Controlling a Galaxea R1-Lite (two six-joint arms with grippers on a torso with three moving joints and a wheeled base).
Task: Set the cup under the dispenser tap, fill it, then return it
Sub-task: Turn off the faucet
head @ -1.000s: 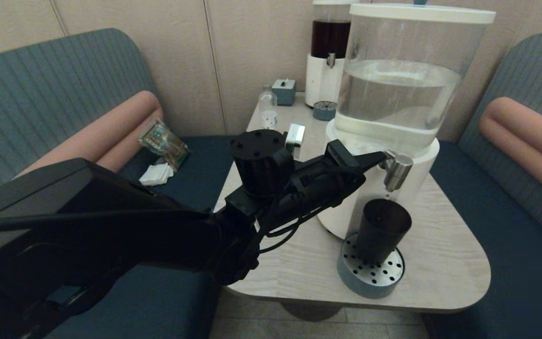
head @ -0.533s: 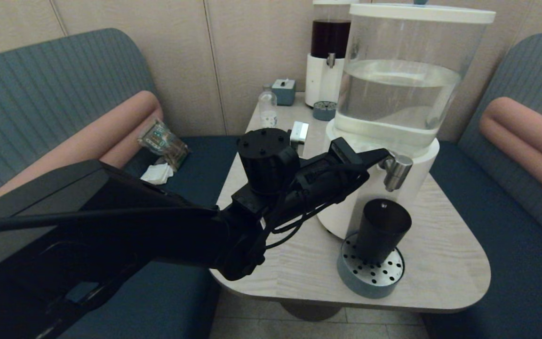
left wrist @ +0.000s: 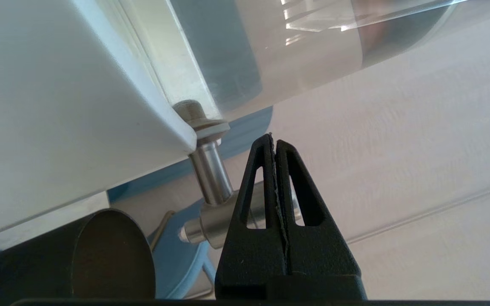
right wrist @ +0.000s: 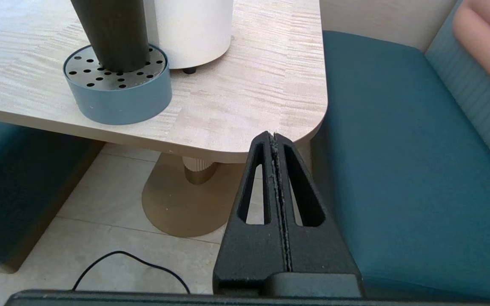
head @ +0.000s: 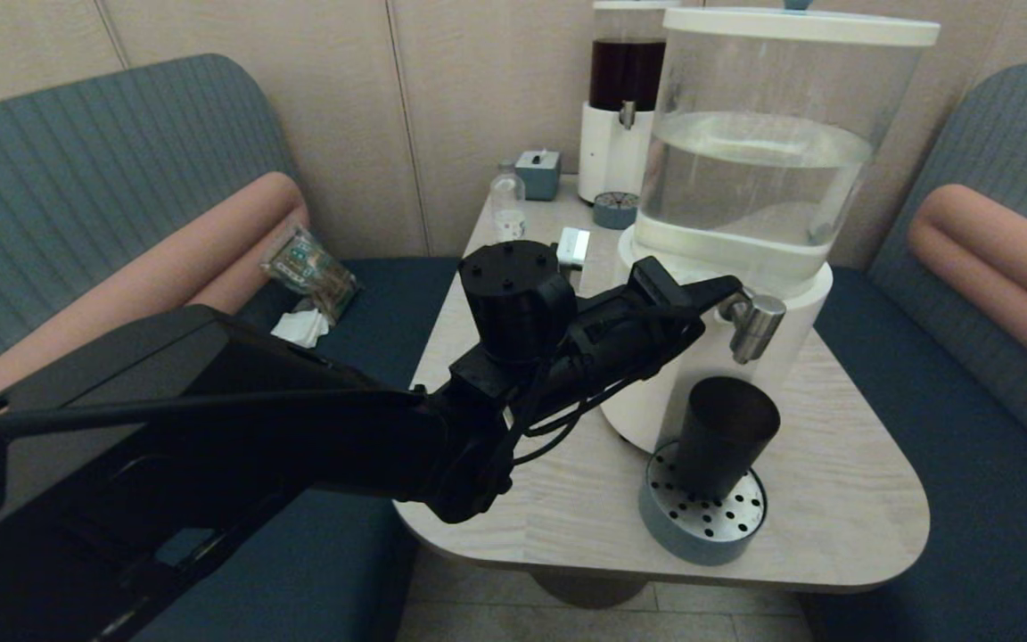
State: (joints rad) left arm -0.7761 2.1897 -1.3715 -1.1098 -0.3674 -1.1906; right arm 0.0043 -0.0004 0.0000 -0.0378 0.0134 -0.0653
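Note:
The dark cup (head: 723,435) stands upright on the round blue drip tray (head: 701,533), directly below the brushed-steel dispenser tap (head: 752,326) of the big white-based dispenser (head: 745,178). The cup's rim (left wrist: 109,255) also shows in the left wrist view, and its lower body (right wrist: 111,36) in the right wrist view. My left gripper (head: 727,287) is shut and empty, its tips against the top rear of the tap (left wrist: 219,221). Its fingertips (left wrist: 273,142) are pressed together. My right gripper (right wrist: 273,137) is shut and empty, hanging below the table's near right corner, out of the head view.
The wooden table (head: 834,464) also carries a smaller dispenser with dark liquid (head: 622,98), a small clear bottle (head: 507,203), a blue-grey box (head: 538,172) and a white box (head: 572,248). Teal benches flank the table. A cable (right wrist: 134,263) lies on the floor.
My left arm has shifted slightly forward and right, with its gripper staying at the tap. The cup's mouth looked dark half a second ago and still does.

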